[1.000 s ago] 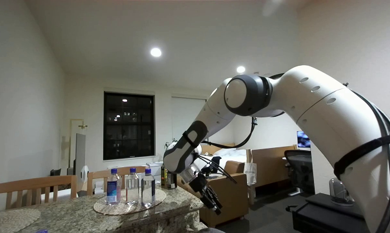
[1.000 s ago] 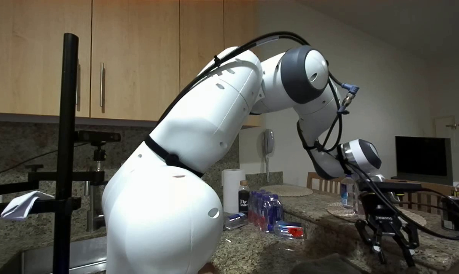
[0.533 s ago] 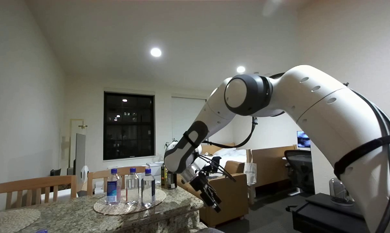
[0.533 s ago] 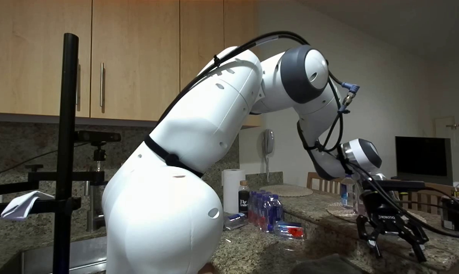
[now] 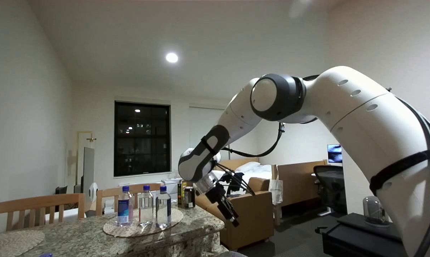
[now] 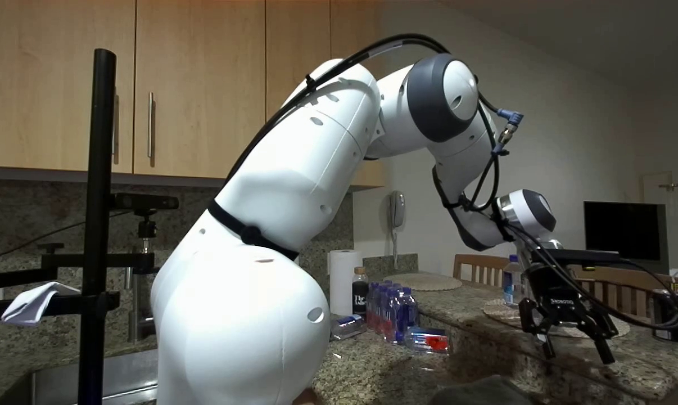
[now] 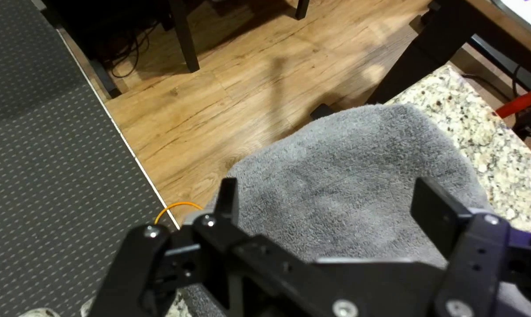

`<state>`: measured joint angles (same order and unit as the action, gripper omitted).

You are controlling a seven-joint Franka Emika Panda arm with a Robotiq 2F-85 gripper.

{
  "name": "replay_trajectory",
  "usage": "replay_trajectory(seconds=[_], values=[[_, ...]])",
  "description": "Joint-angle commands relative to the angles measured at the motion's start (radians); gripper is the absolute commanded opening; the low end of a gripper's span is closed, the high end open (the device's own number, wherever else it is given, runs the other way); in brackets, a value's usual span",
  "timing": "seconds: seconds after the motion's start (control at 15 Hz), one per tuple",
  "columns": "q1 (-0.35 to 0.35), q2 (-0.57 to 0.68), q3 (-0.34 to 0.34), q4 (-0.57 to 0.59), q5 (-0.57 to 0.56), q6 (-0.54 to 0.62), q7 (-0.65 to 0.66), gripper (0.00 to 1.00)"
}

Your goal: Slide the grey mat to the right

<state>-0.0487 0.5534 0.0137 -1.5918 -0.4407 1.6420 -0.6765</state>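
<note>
I see three clear plastic bottles with blue caps standing on a round tan woven mat, on the speckled stone bench. A black can is just beside a yellow and black box. A white paper roll stands up, and a clear bottle with a red and blue label lies on its side. In the wrist view I see a brown wooden floor beside a dark grey dotted carpet.

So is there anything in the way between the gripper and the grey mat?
Nothing that shows. In the wrist view, the open gripper faces the grey mat with no other thing visible between them, though the gripper itself hides part of the mat.
</note>
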Motion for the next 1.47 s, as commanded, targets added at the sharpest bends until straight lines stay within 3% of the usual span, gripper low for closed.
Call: replay_trajectory(seconds=[0.0, 0.47, 0.8, 1.2, 1.4], values=[[-0.017, -0.087, 0.021, -0.072, 0.071, 0.043, 0.007, 1.00], [-0.005, -0.197, 0.035, -0.207, 0.214, 0.158, 0.110, 1.00], [0.030, -0.311, 0.063, -0.408, 0.273, 0.369, 0.240, 1.00], [0.131, -0.433, 0.092, -0.628, 0.321, 0.608, 0.601, 1.00], [0.193, -0.443, 0.101, -0.650, 0.286, 0.685, 0.831, 1.00]])
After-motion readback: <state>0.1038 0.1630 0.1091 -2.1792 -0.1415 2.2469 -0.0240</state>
